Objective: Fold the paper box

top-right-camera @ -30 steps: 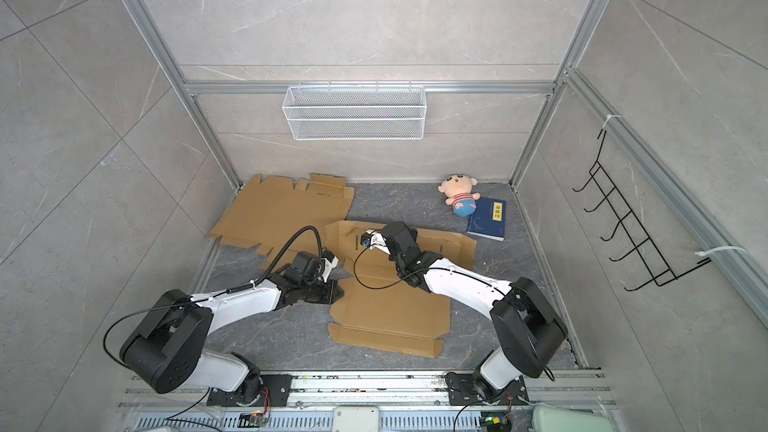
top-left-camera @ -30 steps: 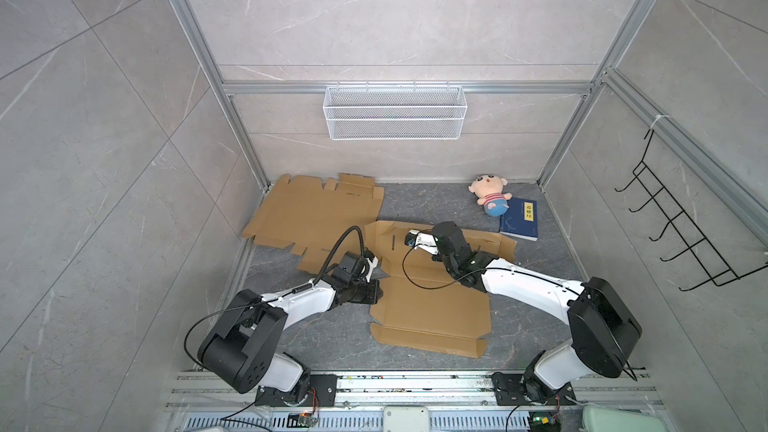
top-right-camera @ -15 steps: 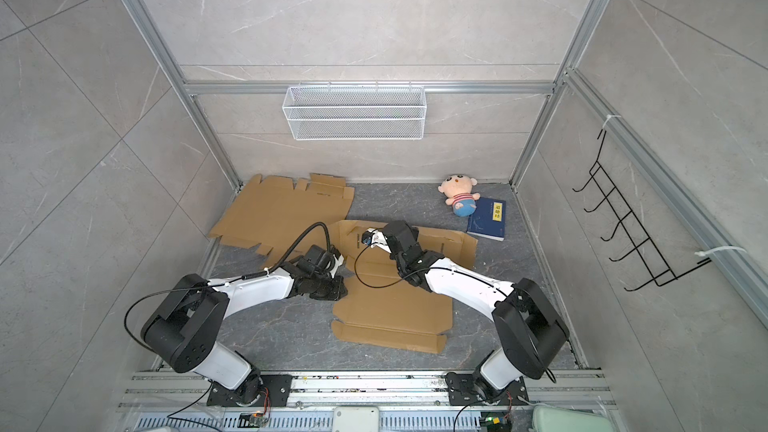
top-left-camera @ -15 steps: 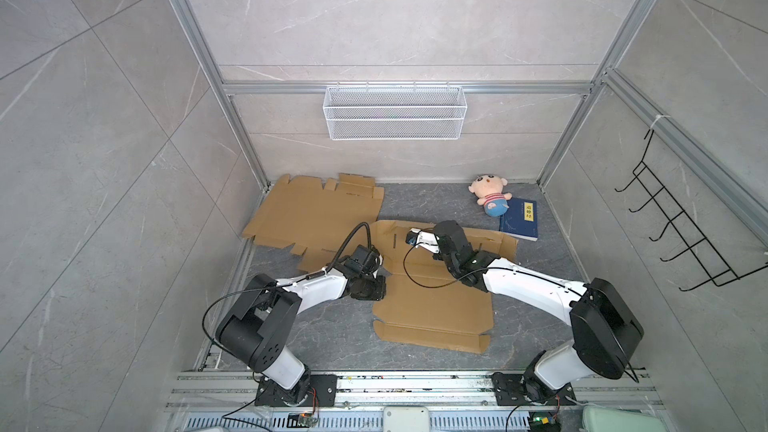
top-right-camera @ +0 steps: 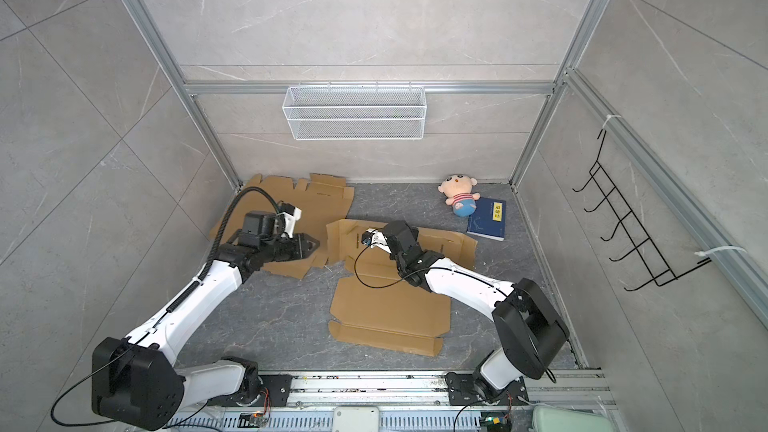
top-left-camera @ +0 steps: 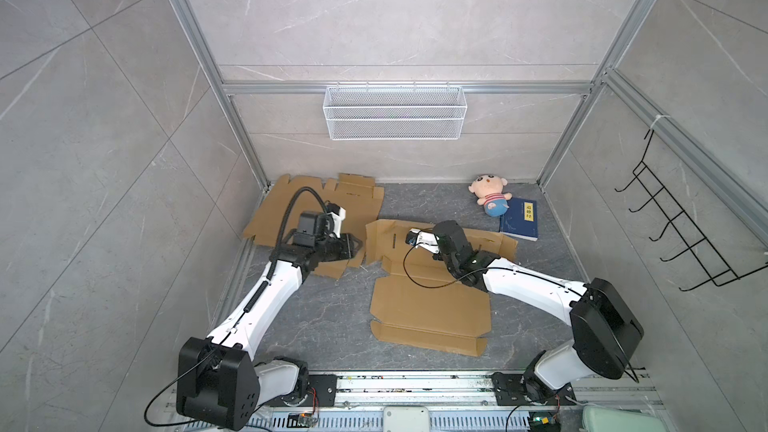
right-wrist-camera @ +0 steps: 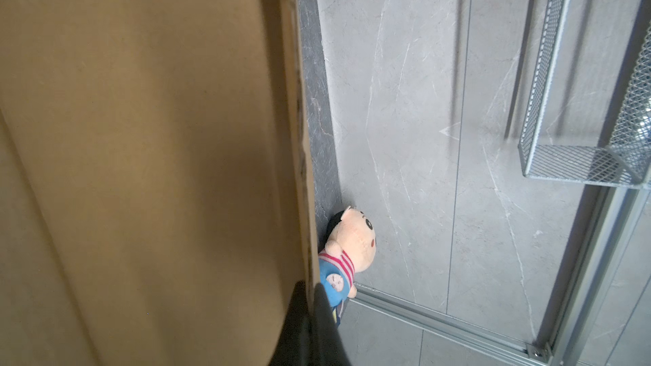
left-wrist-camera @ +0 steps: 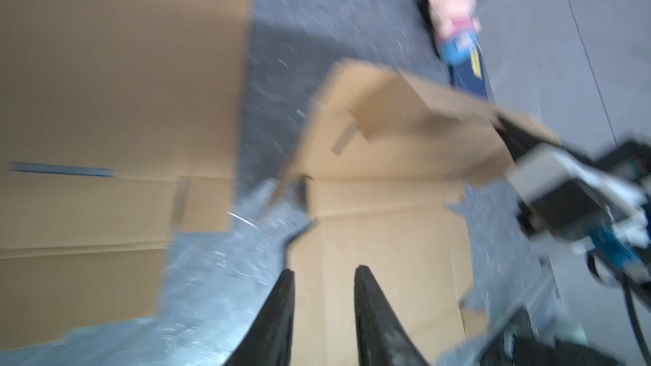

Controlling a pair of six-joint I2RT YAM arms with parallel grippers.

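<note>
Nearest the arm bases, the paper box point(top-left-camera: 428, 305) lies unfolded in the middle of the dark table point(top-left-camera: 332, 317), its front flap pointing toward the rail and its main panel flat in both top views. Further in, the right pincer point(right-wrist-camera: 309, 285) is clenched on the edge of the box's far panel, and the wrist view shows the cardboard edge running straight between the two black fingertips. That panel is tilted up off the table (the left wrist view is blurred, yet the raised flap is plain).

The left pincer point(top-left-camera: 353, 246) hangs just beside the box's left edge with its jaws parted and nothing between them. It sits above the near corner of a second flat cardboard sheet point(top-left-camera: 291, 209), which reaches back to the far left corner.

At the far right, a plush doll point(top-left-camera: 490, 197) rests against a blue book point(top-left-camera: 519, 224). A white wire basket point(top-left-camera: 395, 112) hangs on the back wall.
</note>
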